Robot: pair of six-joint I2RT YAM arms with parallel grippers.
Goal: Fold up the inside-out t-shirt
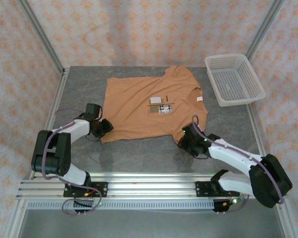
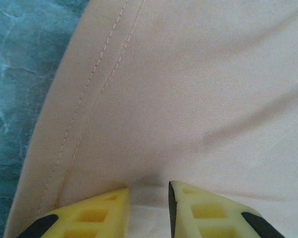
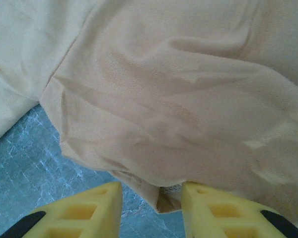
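The orange-tan inside-out t-shirt (image 1: 139, 106) lies spread flat on the grey table, neck to the right, with its white neck label (image 1: 199, 99) showing. My left gripper (image 1: 108, 127) is at the shirt's near left hem corner. In the left wrist view the stitched hem (image 2: 84, 114) runs beside it, and the gripper (image 2: 149, 189) stands part open with the cloth lying beneath the gap. My right gripper (image 1: 185, 140) is at the near sleeve. In the right wrist view that gripper (image 3: 151, 186) is open, and a folded sleeve edge (image 3: 169, 198) hangs between the fingers against the right one.
A white mesh basket (image 1: 233, 79) stands at the back right of the table (image 1: 79, 94). Small pale tags (image 1: 159, 105) sit on the shirt's middle. Patterned walls and metal posts close in the table. Bare table lies in front of the shirt.
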